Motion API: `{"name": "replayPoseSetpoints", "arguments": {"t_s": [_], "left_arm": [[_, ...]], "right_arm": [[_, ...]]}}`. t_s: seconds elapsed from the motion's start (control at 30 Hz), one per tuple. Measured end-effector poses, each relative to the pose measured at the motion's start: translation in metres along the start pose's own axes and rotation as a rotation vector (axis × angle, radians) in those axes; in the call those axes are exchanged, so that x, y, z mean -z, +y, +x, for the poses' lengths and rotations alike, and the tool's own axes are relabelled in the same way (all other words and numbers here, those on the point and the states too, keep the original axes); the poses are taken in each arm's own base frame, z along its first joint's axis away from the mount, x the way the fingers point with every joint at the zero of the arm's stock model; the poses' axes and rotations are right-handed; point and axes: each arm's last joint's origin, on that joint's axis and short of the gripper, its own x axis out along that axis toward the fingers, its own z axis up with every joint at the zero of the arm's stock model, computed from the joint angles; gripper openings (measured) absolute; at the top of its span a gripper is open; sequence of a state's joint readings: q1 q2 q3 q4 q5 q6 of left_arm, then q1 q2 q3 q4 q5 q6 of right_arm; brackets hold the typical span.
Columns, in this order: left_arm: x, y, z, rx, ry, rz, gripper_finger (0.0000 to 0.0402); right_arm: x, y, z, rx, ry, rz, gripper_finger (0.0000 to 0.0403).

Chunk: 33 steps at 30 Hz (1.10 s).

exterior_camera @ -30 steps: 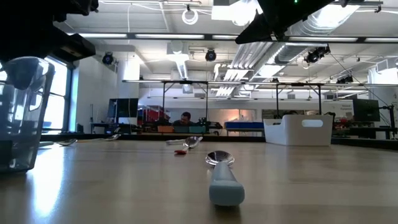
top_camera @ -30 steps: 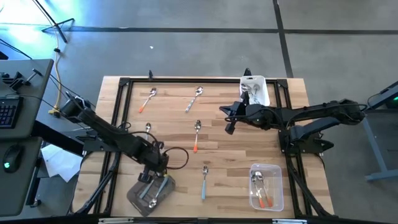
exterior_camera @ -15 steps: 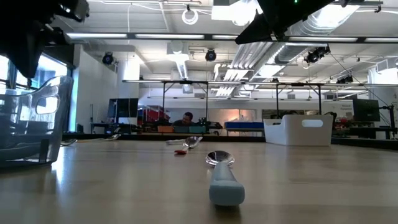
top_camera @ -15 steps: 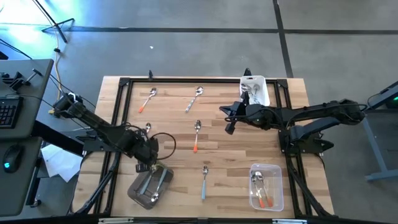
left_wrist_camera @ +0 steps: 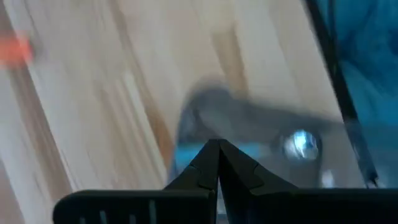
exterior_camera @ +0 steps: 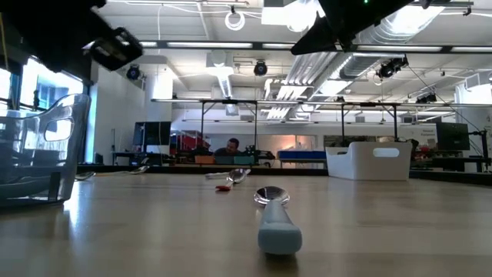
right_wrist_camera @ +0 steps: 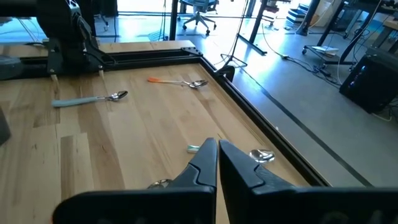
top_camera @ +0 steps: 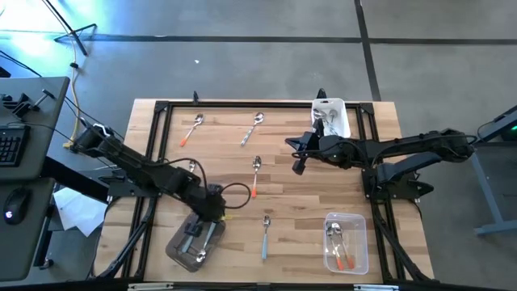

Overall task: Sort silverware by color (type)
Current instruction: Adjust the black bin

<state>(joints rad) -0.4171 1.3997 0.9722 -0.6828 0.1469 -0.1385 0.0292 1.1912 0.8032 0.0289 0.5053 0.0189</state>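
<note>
While both grippers stand closed and empty, we find sorting partly done — left gripper (top_camera: 216, 212) just above its tub (top_camera: 195, 242); five spoons (top_camera: 255, 175) lie loose between it and right gripper (top_camera: 297, 164).

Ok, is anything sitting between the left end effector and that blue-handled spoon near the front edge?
Nothing visible. The left end effector, shut, hovers by the dark grey tub; only bare table lies between it and the blue-handled spoon.

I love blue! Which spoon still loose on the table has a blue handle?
The spoon nearest the front edge; another loose spoon, by the left arm, has a blue-grey handle too.
</note>
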Motion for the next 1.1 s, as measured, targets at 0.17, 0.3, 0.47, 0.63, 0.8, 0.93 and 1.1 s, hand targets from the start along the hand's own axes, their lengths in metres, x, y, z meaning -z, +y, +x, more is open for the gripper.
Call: {"name": "replayPoseSetpoints", "arguments": {"t_s": [0.17, 0.3, 0.47, 0.63, 0.8, 0.93, 1.1], "left_arm": [[0.027, -0.017, -0.011, 0.018, 0.213, -0.083, 0.0000], [0.026, -0.038, -0.004, 0.112, 0.201, -0.054, 0.0000], [0.006, -0.037, 0.020, 0.018, 0.053, -0.032, 0.0000], [-0.003, -0.016, 0.047, -0.066, 0.054, -0.078, 0.0000], [-0.011, 0.000, 0.057, -0.062, 0.024, -0.125, 0.0000], [-0.018, 0.010, 0.052, -0.054, -0.047, -0.180, 0.0000], [-0.022, 0.025, 0.041, -0.113, -0.101, -0.275, 0.0000]], "right_arm": [[0.001, 0.000, 0.000, 0.000, 0.008, -0.005, 0.0000], [0.001, 0.000, 0.000, 0.000, 0.008, -0.006, 0.0000], [0.000, 0.000, 0.000, 0.000, 0.002, -0.002, 0.0000], [0.000, 0.000, 0.000, 0.000, 0.002, 0.014, 0.0000], [0.001, 0.000, 0.000, 0.001, 0.013, 0.011, 0.0000], [0.002, 0.000, 0.000, 0.001, 0.018, 0.008, 0.0000], [0.002, 0.000, 0.000, 0.001, 0.022, 0.006, 0.0000]]}}
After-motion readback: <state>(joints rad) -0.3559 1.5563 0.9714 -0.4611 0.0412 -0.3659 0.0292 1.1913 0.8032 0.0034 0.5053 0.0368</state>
